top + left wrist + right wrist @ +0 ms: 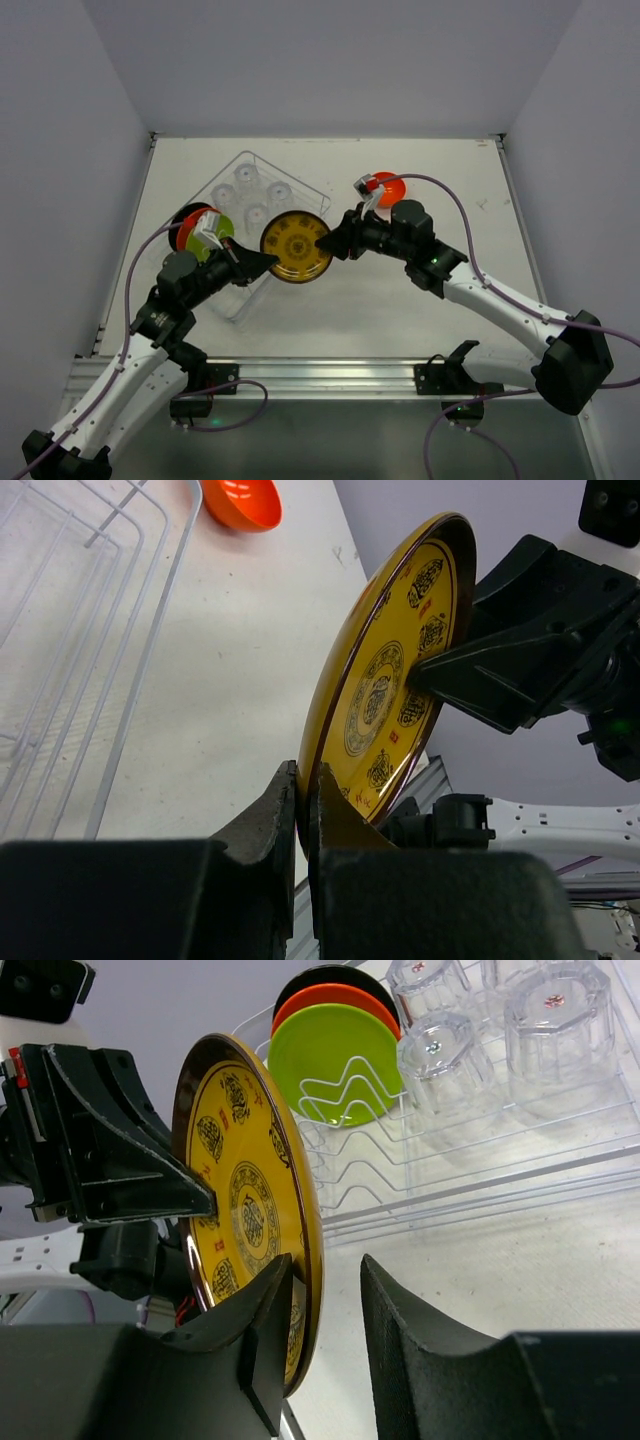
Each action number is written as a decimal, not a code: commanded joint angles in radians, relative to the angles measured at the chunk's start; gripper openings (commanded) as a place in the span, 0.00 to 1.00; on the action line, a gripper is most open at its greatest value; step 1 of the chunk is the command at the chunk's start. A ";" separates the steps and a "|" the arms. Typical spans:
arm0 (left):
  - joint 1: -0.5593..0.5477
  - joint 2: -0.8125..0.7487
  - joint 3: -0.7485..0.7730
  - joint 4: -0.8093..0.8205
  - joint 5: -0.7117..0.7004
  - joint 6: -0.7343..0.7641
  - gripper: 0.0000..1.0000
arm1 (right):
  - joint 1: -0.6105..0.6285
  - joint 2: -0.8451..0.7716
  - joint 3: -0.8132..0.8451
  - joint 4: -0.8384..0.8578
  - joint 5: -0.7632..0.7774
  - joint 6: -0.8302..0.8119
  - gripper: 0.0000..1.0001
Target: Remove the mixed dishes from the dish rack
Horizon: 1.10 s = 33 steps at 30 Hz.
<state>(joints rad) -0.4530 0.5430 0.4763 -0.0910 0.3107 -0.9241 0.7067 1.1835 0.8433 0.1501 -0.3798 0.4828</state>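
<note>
The yellow patterned plate (296, 247) hangs roughly level above the table, just right of the dish rack (236, 308). My left gripper (303, 775) is shut on the plate's (390, 680) left rim. My right gripper (325, 1265) straddles the opposite rim: one finger lies against the plate's (245, 1190) patterned face and the other stands off its back with a gap. Black (330, 974), orange-red (335, 1002) and green (335, 1060) plates stand in the rack's (480, 1182) prongs. Several clear glasses (445, 1045) sit upside down beside them. The orange-red bowl (386, 188) rests on the table behind my right arm.
The rack (130, 630) lies at an angle on the left half of the table, close to the left wall. The metal rail along the near edge (330, 372) runs below both arms. White walls close the table on three sides.
</note>
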 commanded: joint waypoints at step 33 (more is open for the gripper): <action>-0.004 -0.032 0.430 -0.685 -0.891 0.390 1.00 | -0.596 -0.280 -0.306 -0.040 0.141 0.433 0.00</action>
<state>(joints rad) -0.4538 0.5232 0.9035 -0.6724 -0.3542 -0.5972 0.2214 0.9329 0.5591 0.1398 -0.2516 0.8047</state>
